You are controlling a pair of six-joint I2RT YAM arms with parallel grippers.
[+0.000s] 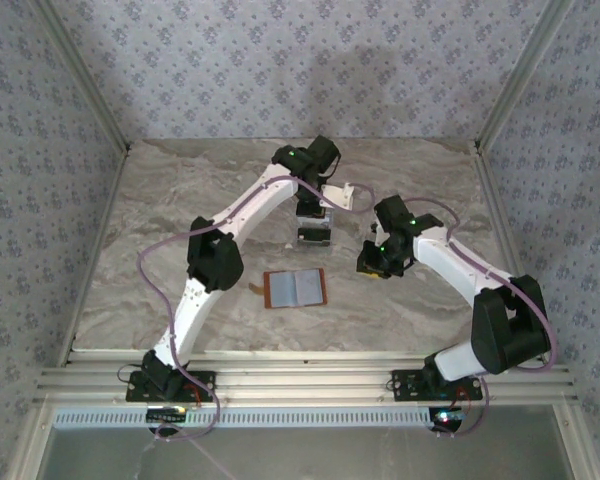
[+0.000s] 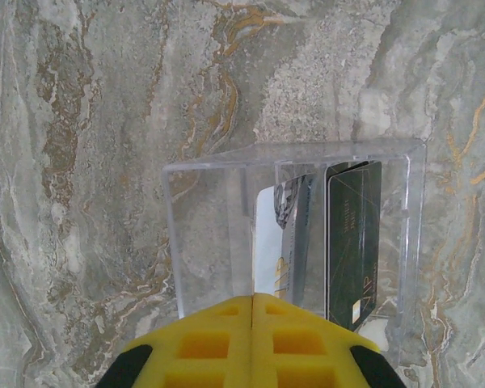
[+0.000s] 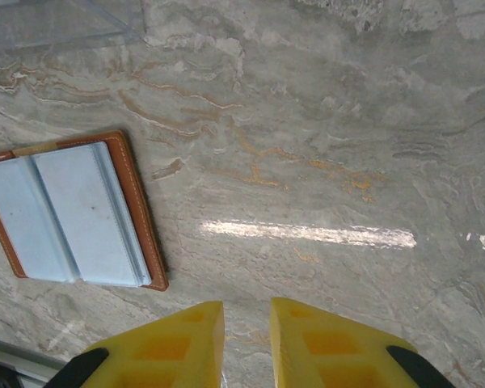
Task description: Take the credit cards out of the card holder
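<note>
- The credit cards [image 2: 352, 250] stand on edge inside a clear box [image 2: 210, 234], out of the card holder. There is a dark one on the right, a whitish card [image 2: 265, 234] on the left, and a greyish one between them that is blurred by reflections.
- Their long axes run straight away from the left gripper [image 2: 252, 303], which sits at the near side of the box. The whitish card's near end reaches the fingertips.
- That gripper's fingers are pressed together with no gap. Whether the thin whitish card is pinched in the seam cannot be told.
- The card holder [image 3: 73, 212] lies open and flat on the table [image 3: 347, 145]. Its grey-blue pockets face up and look bare.
- It lies ahead and to the left of the right gripper [image 3: 247, 307], whose fingers stand slightly apart over bare marble with nothing between them.
- From above, the holder's long axis runs left to right. It sits nearer the arm bases than either gripper, with the box beyond it under the left gripper.
- The emptying looks finished or nearly so. If a card is in the left fingers, the next move is probably a release into the box, and the left arm is the nearer one for that.
</note>
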